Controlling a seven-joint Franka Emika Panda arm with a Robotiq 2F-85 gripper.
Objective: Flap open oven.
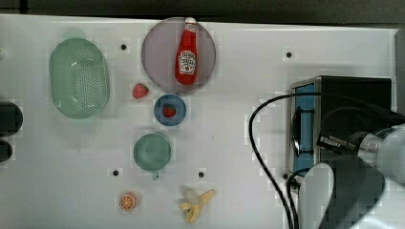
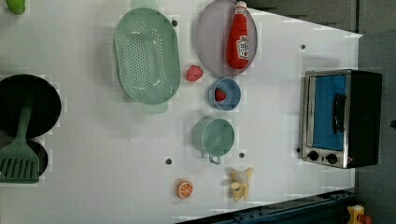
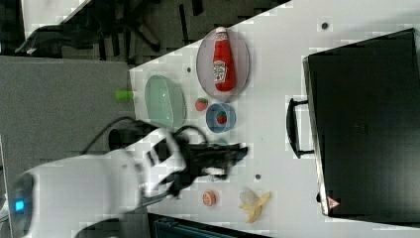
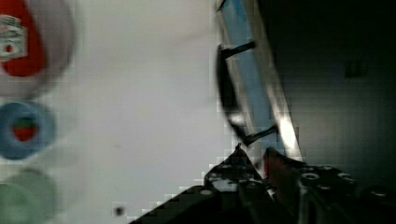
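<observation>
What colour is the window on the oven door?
Blue. The oven has a blue-tinted glass door; the left view shows it best.

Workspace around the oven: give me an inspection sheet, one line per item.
Surface: white table with small dark holes.
Job's things: oven at the left view's right, door shut, bar handle on the blue glass.
Clutter: ketchup bottle lying on a grey plate; green colander; one strawberry loose, another in a blue bowl; green cup; orange half; peeled banana; green spatula on a black pan.
Grippers: gripper near the oven's handle; state unclear.
Cables: black cable looping beside the oven.
Surroundings: grey floor beside the table.
</observation>
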